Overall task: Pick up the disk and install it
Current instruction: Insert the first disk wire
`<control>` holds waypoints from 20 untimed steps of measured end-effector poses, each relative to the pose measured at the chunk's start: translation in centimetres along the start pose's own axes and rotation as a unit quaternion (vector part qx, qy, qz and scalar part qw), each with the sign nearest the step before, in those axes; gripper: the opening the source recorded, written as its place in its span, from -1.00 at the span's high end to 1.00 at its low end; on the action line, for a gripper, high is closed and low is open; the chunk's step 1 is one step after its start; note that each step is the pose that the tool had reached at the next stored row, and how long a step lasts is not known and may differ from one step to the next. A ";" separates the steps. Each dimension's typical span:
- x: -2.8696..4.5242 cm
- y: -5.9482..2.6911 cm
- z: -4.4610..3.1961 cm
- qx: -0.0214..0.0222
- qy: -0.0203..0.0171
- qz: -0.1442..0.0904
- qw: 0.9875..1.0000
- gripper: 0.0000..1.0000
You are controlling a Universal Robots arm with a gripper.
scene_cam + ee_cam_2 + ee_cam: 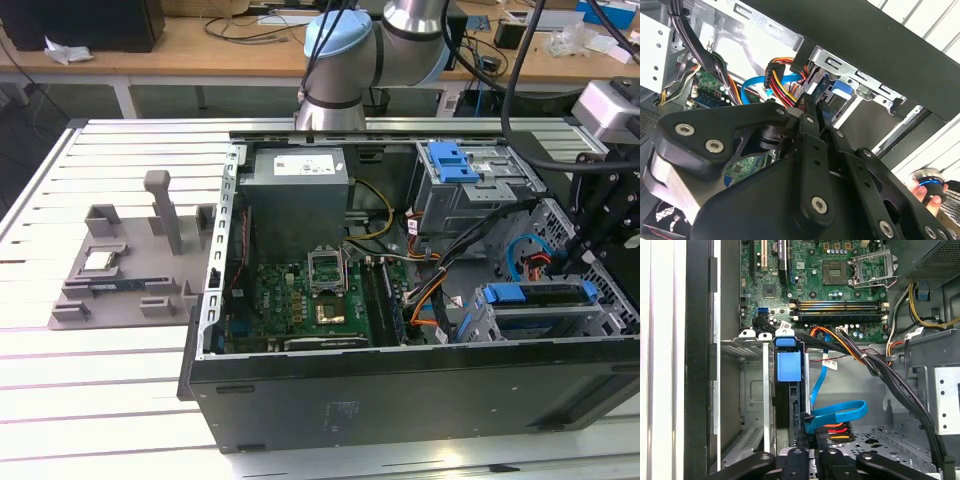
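Inside the computer case (400, 400), the disk (788, 390) seems seated edge-on in its drive cage (747, 390) for installation; the gripper (812, 460) is nearly closed

We see matt black plastic gripper (812, 150); disk (788, 390) in glossy blue plastic bracket; bare grey metal drive cage (752, 390); ribbed pale metal table (100, 400).

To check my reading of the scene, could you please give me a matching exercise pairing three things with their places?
Things:
1. disk
2. grey fixture
3. power supply

Places:
A. on the table, outside the computer case
B. in a drive cage
C. inside the case, nearest the arm's base

Pairs: 1-B, 2-A, 3-C
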State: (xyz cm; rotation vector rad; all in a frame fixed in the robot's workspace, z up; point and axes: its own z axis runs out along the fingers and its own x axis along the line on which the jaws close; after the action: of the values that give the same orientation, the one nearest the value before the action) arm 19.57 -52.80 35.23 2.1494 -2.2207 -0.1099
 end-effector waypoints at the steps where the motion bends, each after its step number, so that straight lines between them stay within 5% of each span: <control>1: 0.00 0.00 0.00 0.000 0.000 0.000 1.000 0.67; 4: 0.05 0.00 0.01 0.000 0.000 0.000 1.000 0.67; 7: 1.33 -0.05 0.07 0.000 0.000 0.000 1.000 0.67; 9: 0.90 -0.32 0.69 0.000 0.010 0.000 1.000 0.67; 20: 0.84 -0.54 1.23 0.000 0.011 0.001 1.000 0.67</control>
State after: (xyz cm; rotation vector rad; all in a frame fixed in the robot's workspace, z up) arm 19.97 -53.64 33.95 2.1392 -2.2105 -0.0852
